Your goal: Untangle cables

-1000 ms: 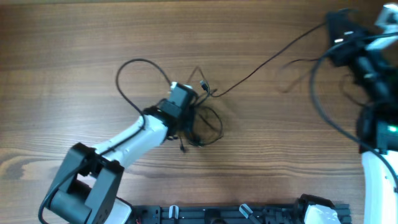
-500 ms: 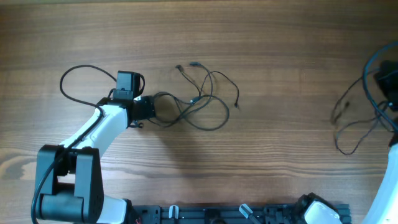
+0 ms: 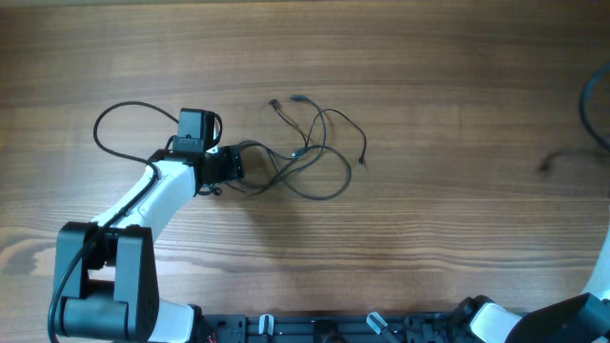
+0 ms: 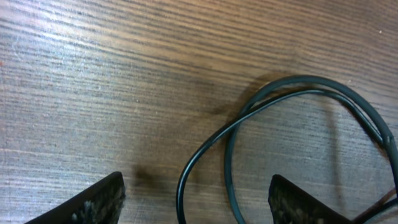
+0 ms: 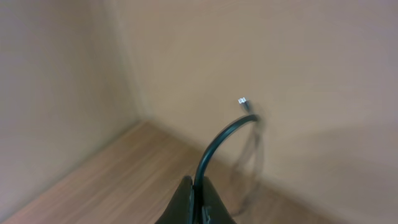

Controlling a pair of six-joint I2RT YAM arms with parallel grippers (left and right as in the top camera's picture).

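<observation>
The cables lie as loose thin black loops on the wooden table, with tiny plugs at the far ends. My left gripper is at the left end of these loops. In the left wrist view it is open, with two cable strands lying on the table between its fingers. My right gripper is shut on one black cable that arcs upward to a small plug. The right gripper is out of the overhead view. A short cable end shows at the far right.
The left arm's own thick black cable loops on the table to the left of the wrist. A dark cable curve sits at the right edge. The right arm's base and a black rail are at the front edge.
The left gripper pulled left and opened, leaving the bundle spread as loose loops. The right arm carried one cable off to the right, out of the overhead view.
</observation>
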